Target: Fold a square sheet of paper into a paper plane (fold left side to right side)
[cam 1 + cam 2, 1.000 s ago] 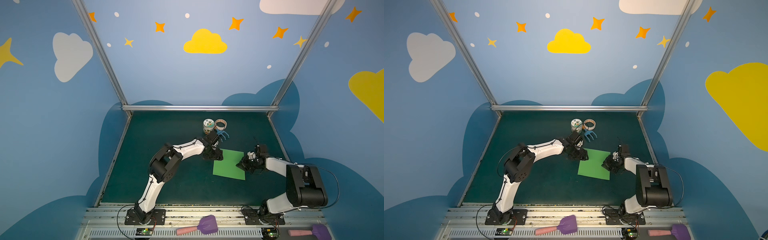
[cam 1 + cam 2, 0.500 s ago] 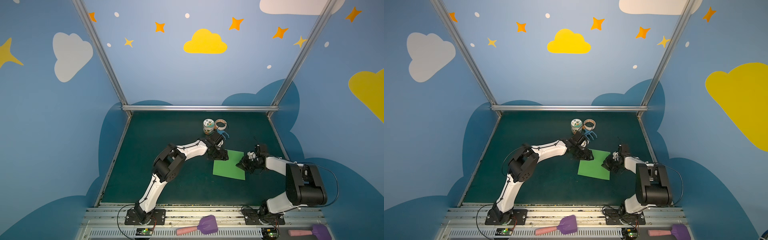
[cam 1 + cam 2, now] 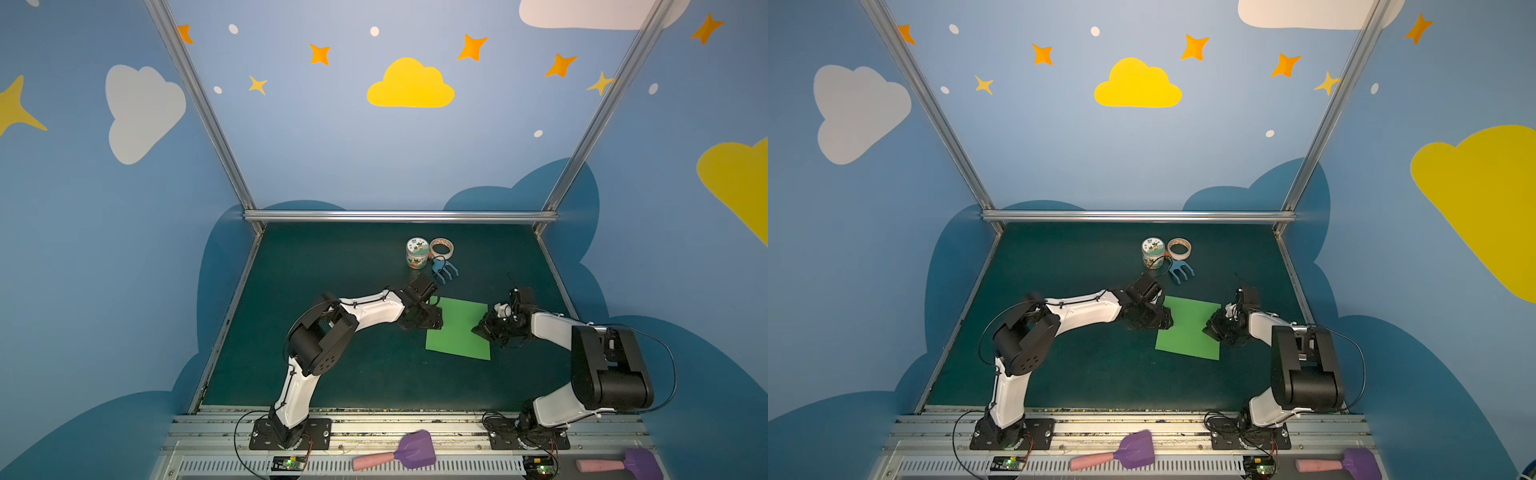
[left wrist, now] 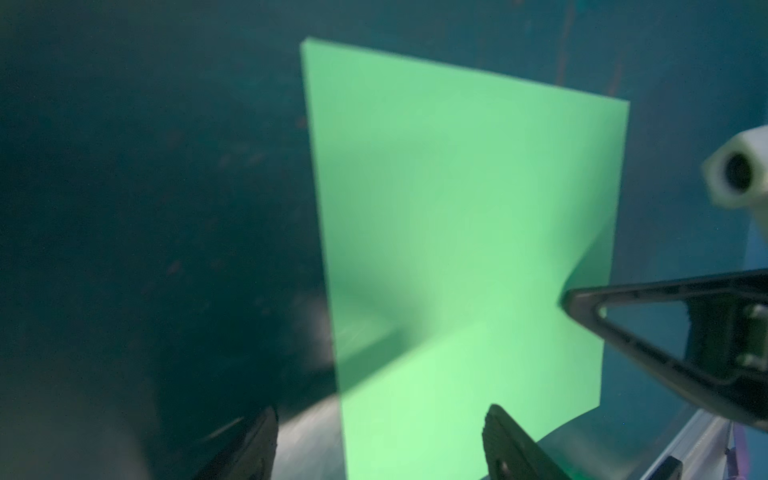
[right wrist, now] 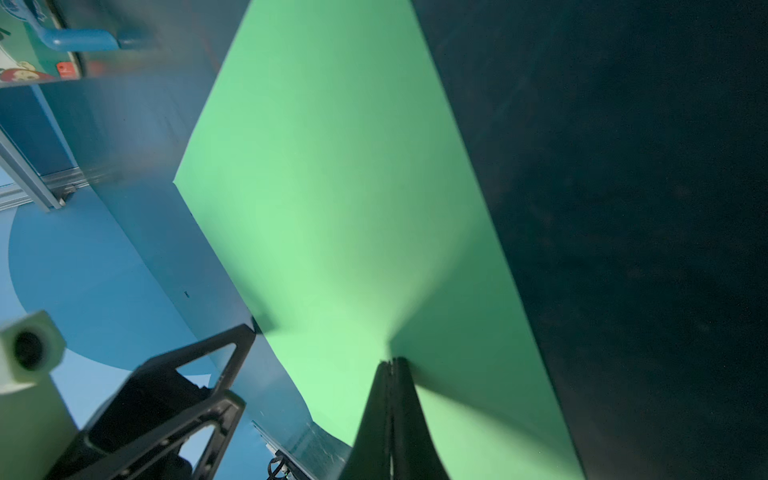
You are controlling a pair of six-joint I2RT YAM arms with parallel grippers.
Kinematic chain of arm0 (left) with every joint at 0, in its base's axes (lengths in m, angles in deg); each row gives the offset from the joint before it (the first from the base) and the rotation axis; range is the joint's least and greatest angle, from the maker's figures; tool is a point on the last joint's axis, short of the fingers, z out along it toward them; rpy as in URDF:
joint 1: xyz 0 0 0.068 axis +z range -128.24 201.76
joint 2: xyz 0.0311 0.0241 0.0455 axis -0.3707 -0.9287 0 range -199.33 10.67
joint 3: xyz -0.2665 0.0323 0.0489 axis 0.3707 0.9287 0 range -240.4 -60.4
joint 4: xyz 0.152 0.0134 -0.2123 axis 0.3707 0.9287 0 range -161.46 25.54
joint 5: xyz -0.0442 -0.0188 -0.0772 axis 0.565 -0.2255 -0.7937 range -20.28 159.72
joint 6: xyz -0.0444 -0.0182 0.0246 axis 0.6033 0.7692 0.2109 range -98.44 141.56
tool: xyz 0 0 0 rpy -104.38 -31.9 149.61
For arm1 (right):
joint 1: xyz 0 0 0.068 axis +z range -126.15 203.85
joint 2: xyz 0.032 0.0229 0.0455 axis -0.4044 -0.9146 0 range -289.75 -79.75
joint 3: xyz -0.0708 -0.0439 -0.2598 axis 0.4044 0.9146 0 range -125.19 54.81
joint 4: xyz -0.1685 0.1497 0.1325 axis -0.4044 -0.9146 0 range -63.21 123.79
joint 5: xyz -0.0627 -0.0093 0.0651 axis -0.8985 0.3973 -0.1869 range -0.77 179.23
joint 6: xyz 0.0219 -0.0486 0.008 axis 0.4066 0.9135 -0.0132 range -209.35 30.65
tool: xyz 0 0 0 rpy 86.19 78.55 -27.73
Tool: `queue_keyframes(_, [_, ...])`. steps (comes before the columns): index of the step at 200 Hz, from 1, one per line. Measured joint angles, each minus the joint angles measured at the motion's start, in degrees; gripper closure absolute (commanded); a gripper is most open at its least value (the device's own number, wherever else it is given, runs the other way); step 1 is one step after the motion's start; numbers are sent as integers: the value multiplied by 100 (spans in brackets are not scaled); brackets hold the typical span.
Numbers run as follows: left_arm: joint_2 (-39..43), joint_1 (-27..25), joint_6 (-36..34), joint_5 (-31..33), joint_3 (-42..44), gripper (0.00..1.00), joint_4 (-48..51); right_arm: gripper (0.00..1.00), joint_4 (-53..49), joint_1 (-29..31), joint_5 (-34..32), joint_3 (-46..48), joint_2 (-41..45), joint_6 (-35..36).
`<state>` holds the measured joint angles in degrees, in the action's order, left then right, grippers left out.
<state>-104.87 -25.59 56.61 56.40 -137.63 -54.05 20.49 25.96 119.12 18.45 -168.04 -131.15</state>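
The square sheet of paper [image 3: 459, 332] [image 3: 1187, 332] lies flat and unfolded on the dark green mat, bright green. No paper plane is in view. My left gripper [image 3: 436, 322] [image 3: 1165, 320] is low at the sheet's left edge. In the left wrist view it [image 4: 380, 436] stands open, its fingers straddling that edge of the sheet [image 4: 457, 208]. My right gripper [image 3: 478, 328] [image 3: 1207, 330] is shut. Its joined tips [image 5: 392, 361] press down on the sheet [image 5: 332, 166] just inside the right edge, and the paper dents around them.
Behind the sheet stand a small printed jar [image 3: 417, 252], a tape roll [image 3: 441, 248] and a blue claw-shaped toy [image 3: 444, 272]. Two purple scoops with pink handles [image 3: 411, 455] [image 3: 636, 463] lie on the front rail. Blue walls close in both sides.
My left gripper has slid a little toward the front along the sheet's left edge, the arm drawing back a little to the left. The right gripper and the sheet have stayed put.
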Motion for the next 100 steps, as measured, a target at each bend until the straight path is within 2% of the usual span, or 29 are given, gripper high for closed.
queue_keyframes(43, [173, -144, 428, -50, 376, 20, -476, 97, -11, 2, -7, -7, -2, -4])
queue_keyframes(100, [-70, -348, 640, -210, 107, 19, -643, 97, -31, 0, -2, -22, -15, -28])
